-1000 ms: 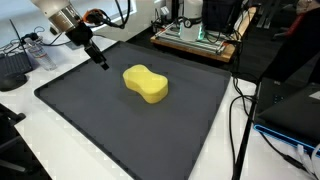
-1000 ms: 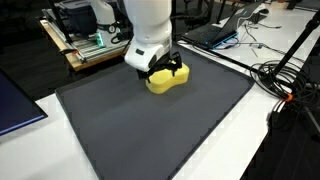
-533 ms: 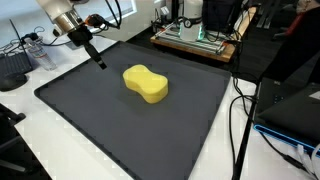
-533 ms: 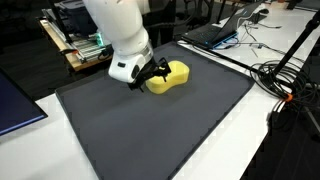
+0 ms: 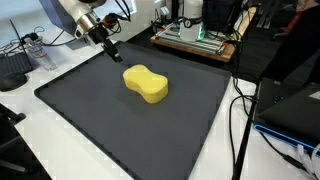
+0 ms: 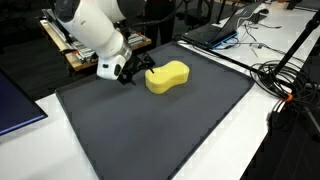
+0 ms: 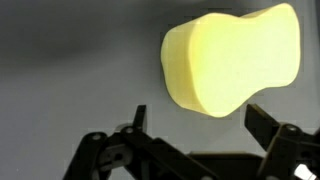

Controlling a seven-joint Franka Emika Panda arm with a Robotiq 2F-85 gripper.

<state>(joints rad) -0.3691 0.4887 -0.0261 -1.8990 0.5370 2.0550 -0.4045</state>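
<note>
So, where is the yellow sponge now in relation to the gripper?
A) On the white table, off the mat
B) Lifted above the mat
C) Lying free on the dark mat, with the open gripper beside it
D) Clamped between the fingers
C: the yellow sponge lies flat on the dark mat, and the gripper hangs open beside it, with a gap of mat between them.

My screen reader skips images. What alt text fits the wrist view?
A yellow, peanut-shaped sponge lies on a dark grey mat, in the upper right of the frame. Below it the open black tool holds nothing, jaws apart.
</note>
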